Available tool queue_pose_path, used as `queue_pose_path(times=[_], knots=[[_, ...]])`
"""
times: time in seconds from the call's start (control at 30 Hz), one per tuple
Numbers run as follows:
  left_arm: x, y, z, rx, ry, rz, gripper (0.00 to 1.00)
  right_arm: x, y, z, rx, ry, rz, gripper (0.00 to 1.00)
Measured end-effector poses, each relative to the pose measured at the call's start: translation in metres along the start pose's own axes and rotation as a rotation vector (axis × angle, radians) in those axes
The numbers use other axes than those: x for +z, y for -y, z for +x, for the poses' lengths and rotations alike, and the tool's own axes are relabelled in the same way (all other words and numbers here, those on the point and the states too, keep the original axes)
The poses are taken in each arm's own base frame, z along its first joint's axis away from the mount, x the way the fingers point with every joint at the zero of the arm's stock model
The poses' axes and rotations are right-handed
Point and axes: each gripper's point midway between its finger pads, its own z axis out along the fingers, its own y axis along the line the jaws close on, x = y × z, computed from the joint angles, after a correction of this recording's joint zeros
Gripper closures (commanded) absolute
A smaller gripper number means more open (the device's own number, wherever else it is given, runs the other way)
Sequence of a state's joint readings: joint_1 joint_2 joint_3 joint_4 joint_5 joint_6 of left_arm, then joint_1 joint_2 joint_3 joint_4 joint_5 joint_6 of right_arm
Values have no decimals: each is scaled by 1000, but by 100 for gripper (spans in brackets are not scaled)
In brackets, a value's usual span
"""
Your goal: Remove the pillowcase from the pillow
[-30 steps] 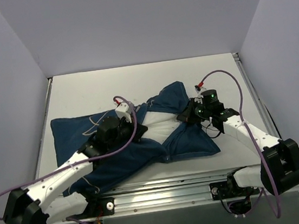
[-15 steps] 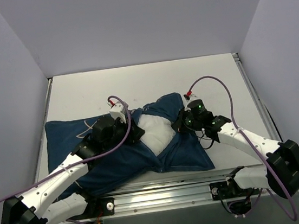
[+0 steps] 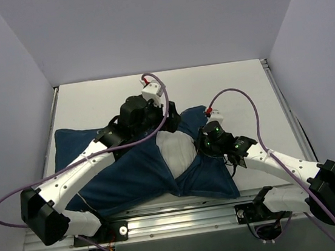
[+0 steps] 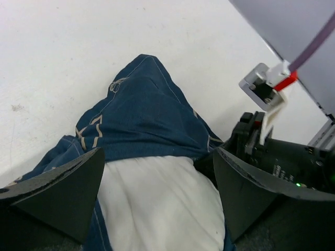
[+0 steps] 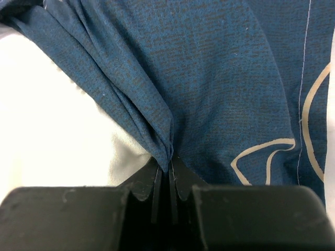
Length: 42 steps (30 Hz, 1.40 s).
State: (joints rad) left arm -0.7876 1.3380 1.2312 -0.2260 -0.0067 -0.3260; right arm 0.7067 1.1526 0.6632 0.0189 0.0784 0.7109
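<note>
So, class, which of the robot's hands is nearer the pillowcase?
Right. The right hand is shut on a gathered fold of the pillowcase; the left hand hangs open over the exposed pillow, seemingly not touching fabric.

white table (image 3: 91,104) | pale grey walls (image 3: 155,23) | metal rail (image 3: 184,212) at near edge

Most of the pillow (image 3: 176,149) inside the pillowcase (image 3: 124,173)
</note>
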Motion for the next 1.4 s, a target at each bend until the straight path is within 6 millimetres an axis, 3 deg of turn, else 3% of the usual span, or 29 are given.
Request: queue_pose_path(times=[0.13, 0.27, 0.43, 0.7, 0.83, 0.87, 0.93, 0.97, 1.0, 1.23, 1.4], knots=[[29, 0, 17, 17, -75, -26, 10, 0, 0, -1, -1, 10, 8, 100], [51, -8, 62, 23, -208, -64, 10, 0, 1, -2, 4, 17, 15, 100], [59, -11, 110, 21, -332, -86, 10, 0, 2, -3, 11, 27, 27, 100], [61, -20, 127, -10, -308, -113, 13, 3, 3, -3, 11, 30, 34, 100], [65, -24, 131, -29, -277, -135, 42, 6, 1, -2, -9, 27, 21, 93], [66, -24, 134, -35, -271, -136, 59, 6, 1, -3, -14, 28, 20, 91], [67, -23, 141, -48, -261, -131, 76, 6, 0, -4, -31, 30, 18, 88], [68, -21, 144, -51, -258, -125, 92, 5, 0, -5, -41, 31, 17, 87], [68, -18, 145, -53, -251, -119, 97, 4, -2, -8, -54, 34, 15, 86], [57, -7, 147, -31, -206, -96, 98, 6, -23, -46, -120, 79, 2, 78], [47, -5, 149, -21, -191, -99, 98, 24, -22, -51, -160, 52, 36, 76]])
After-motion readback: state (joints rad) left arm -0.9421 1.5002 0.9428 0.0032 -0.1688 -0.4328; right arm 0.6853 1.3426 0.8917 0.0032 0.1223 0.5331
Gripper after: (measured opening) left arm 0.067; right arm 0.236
